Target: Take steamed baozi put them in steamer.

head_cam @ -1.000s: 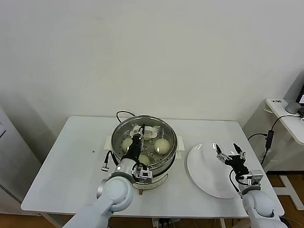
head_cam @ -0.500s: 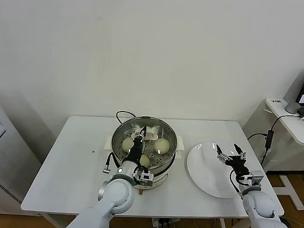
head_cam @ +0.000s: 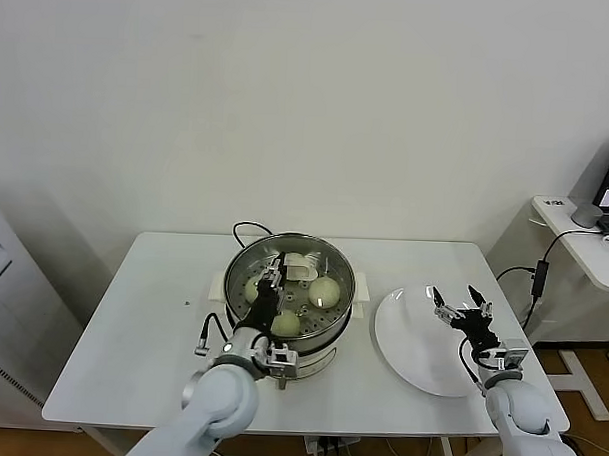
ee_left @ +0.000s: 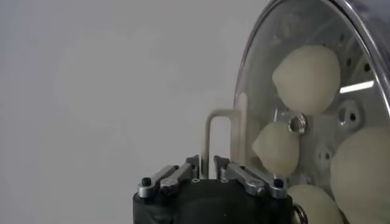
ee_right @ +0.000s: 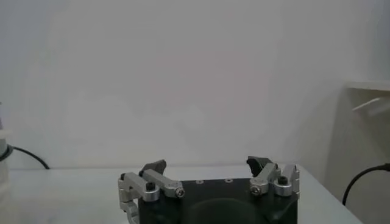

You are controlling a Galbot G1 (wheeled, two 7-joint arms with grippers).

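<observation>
- Your left tool (head_cam: 274, 279) is over the steamer (head_cam: 289, 277); its fingers are partly apart.
- The baozi (head_cam: 325, 291) lie inside the steamer, just beside and below this tool.
- Your right tool (head_cam: 460, 308) waits with fingers apart over the white plate (head_cam: 411, 342), well apart from the steamer.
- The steamer rim does not stand in the way when you lift.

bare plate (head_cam: 410, 347) beside bun-filled steamer (head_cam: 334, 307)
</observation>
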